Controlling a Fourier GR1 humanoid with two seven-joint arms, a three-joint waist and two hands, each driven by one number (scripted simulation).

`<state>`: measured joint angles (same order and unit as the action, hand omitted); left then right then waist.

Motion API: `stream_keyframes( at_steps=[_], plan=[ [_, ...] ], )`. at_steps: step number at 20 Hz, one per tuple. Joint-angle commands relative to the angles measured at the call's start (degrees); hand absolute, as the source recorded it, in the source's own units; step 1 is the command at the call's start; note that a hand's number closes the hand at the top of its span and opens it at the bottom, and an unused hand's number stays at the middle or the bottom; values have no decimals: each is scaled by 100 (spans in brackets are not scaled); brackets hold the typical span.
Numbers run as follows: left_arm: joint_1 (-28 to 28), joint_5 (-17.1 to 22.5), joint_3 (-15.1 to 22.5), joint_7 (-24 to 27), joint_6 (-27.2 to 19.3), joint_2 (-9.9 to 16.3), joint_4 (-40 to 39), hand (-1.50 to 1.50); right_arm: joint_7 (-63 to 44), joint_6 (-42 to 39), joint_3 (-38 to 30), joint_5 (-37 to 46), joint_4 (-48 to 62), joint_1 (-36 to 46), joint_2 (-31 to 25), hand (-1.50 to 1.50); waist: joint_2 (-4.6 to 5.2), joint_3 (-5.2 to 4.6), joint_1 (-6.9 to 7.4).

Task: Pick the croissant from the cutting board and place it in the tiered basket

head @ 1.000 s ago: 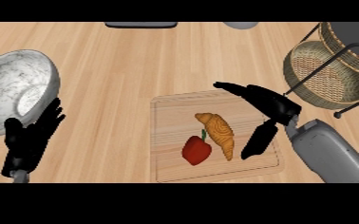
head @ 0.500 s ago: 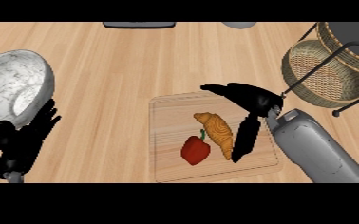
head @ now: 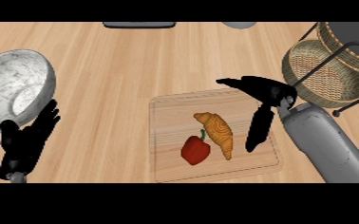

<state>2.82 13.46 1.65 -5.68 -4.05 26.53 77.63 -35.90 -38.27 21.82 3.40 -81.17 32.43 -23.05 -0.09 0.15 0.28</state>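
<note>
Setting: a kitchen, seen steeply from above a counter (head: 133, 61).
Counter: pale wood planking with visible grain, filling the view.
Landmark: a light wooden cutting board (head: 168, 161) lying flat on the counter, lower centre.
Food on the board: a golden croissant (head: 217, 132) and, just left of it, a red bell pepper (head: 195, 150) with a green stem.
Right of the board, farther back: a wicker tiered basket (head: 319, 66) on a dark wire frame.
Left of the board, well apart: a grey-white marbled bowl (head: 24, 88).
Beyond the board, at the far edge: a dark flat object (head: 139, 24) and a grey rounded one (head: 240, 24), both cut off; identity unclear.
</note>
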Motion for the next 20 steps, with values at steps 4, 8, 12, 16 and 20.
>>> stream_keyframes(
  at_steps=[4, 8, 12, 16, 20],
  plan=[
    [136, -124, -335, 10, 297, -43, -37, 0, 414, -268, -242, 414, -130, -701, 192, -150, 8, -15, -13],
    [103, -322, -332, -458, 191, -289, 437, 0, 403, -640, -558, 606, -54, -613, 322, -150, 7, -15, -8],
    [-178, -450, -390, -77, 339, -491, -226, 0, 909, -320, -505, 1101, 191, -744, 587, -150, 12, -15, -11],
    [-28, -401, -663, -40, 648, -373, -169, 0, 1459, -406, -595, 1500, 693, -602, 629, -150, 16, -14, 7],
    [-27, -572, -817, -233, 765, -435, 58, 0, 1106, -630, -806, 1544, 500, -582, 971, -150, 9, -15, -6]
  ],
)
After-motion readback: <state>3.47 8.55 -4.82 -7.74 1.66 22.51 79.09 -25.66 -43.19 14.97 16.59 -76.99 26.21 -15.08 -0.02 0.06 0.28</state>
